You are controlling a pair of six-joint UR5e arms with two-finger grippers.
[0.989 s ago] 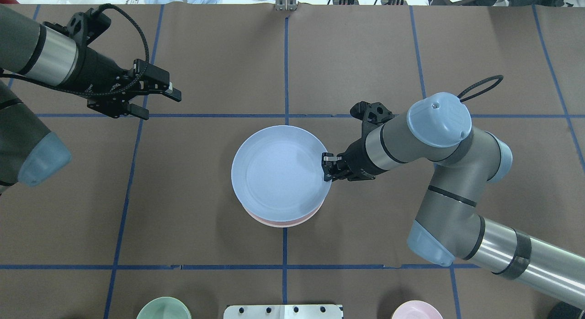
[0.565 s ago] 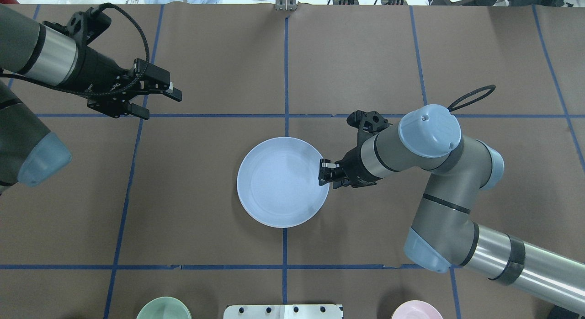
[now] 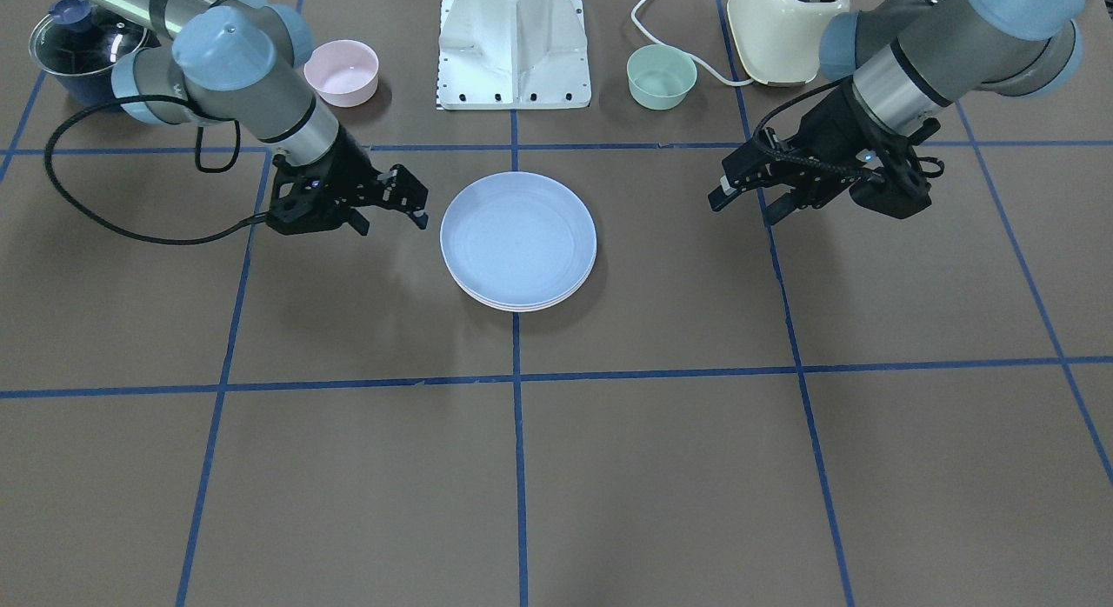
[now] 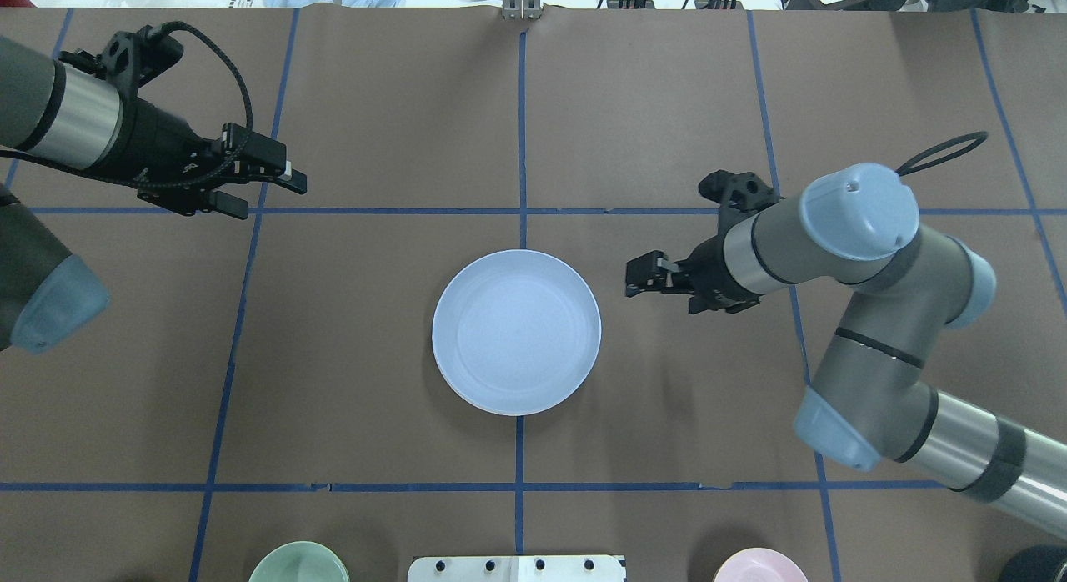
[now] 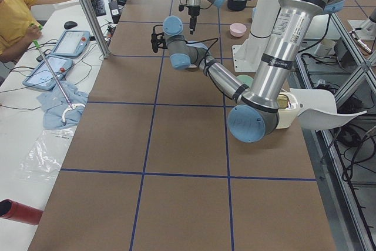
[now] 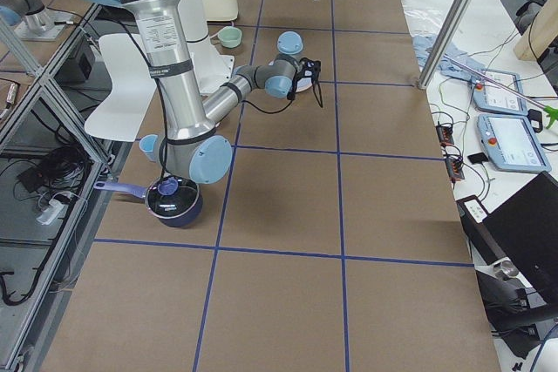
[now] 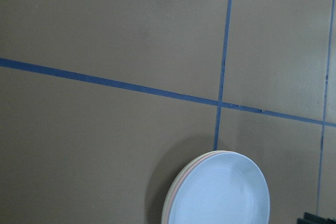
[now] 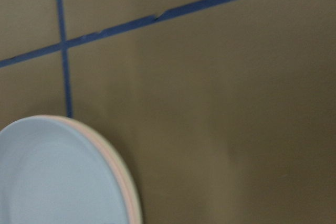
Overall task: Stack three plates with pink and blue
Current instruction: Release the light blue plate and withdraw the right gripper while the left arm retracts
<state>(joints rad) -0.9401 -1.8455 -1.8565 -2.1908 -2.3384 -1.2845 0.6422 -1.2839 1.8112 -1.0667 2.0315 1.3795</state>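
Observation:
The light blue plate (image 4: pixel 516 332) lies on top of a stack at the table's middle, also in the front view (image 3: pixel 518 239). The pale pink plate's rim (image 7: pixel 176 191) and the cream-white plate's rim (image 7: pixel 166 209) show under it in the left wrist view; the right wrist view shows the pink rim (image 8: pixel 124 174) too. My right gripper (image 4: pixel 632 280) is open and empty, a short way right of the stack, not touching it. My left gripper (image 4: pixel 268 197) is open and empty, far off at the back left.
A small green bowl (image 4: pixel 298 564) and a small pink bowl (image 4: pixel 760 565) stand at the near edge, either side of the white robot base (image 3: pixel 515 42). A cream toaster (image 3: pixel 774 24) and a lidded pot (image 3: pixel 74 46) stand by the base. Blue tape lines cross the brown table.
My right gripper lowered the blue plate onto the pink one, let go and drew back to the right. My left gripper moved slightly to the left.

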